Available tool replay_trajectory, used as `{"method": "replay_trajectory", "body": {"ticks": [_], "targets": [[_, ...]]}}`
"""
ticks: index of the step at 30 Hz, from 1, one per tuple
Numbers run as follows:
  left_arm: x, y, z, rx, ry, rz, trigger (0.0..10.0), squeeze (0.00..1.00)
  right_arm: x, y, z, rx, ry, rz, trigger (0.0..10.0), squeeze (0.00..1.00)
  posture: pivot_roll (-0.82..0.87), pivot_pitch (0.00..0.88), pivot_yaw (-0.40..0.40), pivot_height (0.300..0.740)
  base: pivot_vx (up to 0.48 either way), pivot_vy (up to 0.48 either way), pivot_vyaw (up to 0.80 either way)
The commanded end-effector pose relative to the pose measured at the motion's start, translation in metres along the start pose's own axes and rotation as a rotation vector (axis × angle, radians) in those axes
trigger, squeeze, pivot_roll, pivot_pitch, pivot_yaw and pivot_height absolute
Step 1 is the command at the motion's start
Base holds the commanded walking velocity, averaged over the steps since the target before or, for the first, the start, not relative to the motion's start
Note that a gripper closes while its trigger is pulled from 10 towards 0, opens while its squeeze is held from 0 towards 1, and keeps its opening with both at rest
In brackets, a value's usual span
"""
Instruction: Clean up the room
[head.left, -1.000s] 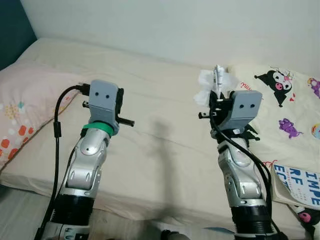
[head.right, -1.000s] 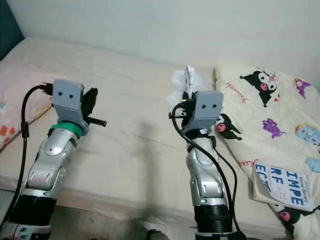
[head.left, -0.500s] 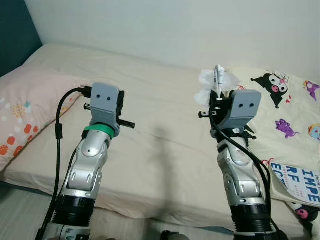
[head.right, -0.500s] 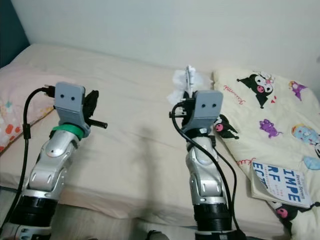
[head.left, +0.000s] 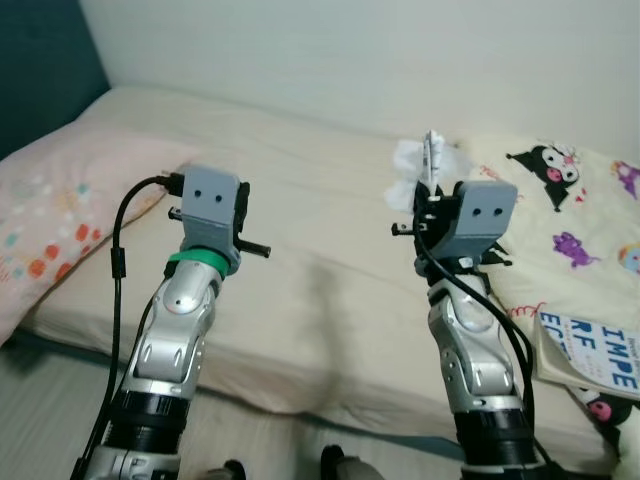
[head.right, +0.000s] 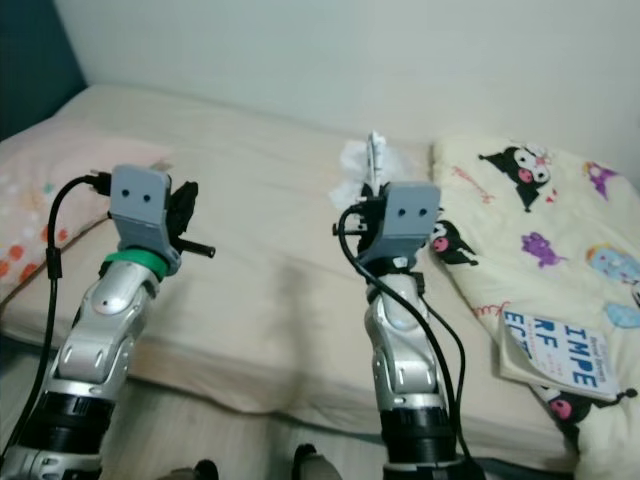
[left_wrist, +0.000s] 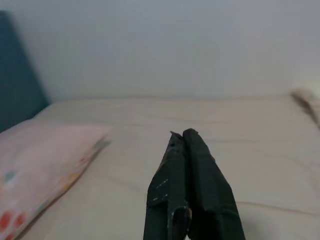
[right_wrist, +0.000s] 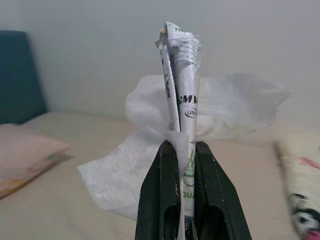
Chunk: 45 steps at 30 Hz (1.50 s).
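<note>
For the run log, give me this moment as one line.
right end effector: shut on wrapper and tissue, raised over bed | left end effector: shut, empty | book: on blanket

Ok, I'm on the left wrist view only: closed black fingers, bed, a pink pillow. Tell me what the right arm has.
Observer: The right gripper is shut on a white tissue and a crumpled printed wrapper, raised above the bed.
Operator: Report what's on the bed on the right side.
Observer: A cream blanket with cartoon characters lies there.
Operator: Anything on it? Say so.
Observer: A book with large blue letters lies at its near edge.
Operator: Give me my left arm's place.
Observer: The left gripper is raised in front of the bed, near the pink pillow, holding nothing.
</note>
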<state>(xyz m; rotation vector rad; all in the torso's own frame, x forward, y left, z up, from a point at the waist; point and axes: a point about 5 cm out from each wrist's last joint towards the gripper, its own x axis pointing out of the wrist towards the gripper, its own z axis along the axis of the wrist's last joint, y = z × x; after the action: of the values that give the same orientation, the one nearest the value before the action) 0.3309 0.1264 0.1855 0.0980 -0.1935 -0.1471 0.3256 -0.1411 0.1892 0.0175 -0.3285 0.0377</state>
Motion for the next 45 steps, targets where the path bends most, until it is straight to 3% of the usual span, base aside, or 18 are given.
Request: {"method": "replay_trajectory", "body": {"ticks": [1,17,45], "targets": [[-0.003,-0.001,-0.006,-0.006,0.019,-0.004,10.0,0.0,-0.002,0.001,-0.003,-0.011,0.014,0.005,10.0,0.0,-0.02,0.044,0.0,0.726,-0.371,0.0,0.0],[-0.004,0.0,-0.006,0.0,0.02,-0.001,10.0,0.0,-0.003,0.008,-0.005,-0.01,0.015,0.035,10.0,0.0,-0.01,0.047,0.006,0.726,-0.368,0.0,0.03],[-0.003,0.001,-0.005,0.008,0.026,-0.008,10.0,0.0,-0.001,0.011,-0.004,0.036,0.01,0.055,10.0,0.0,0.0,0.046,0.013,0.726,-0.048,0.0,0.79]]}}
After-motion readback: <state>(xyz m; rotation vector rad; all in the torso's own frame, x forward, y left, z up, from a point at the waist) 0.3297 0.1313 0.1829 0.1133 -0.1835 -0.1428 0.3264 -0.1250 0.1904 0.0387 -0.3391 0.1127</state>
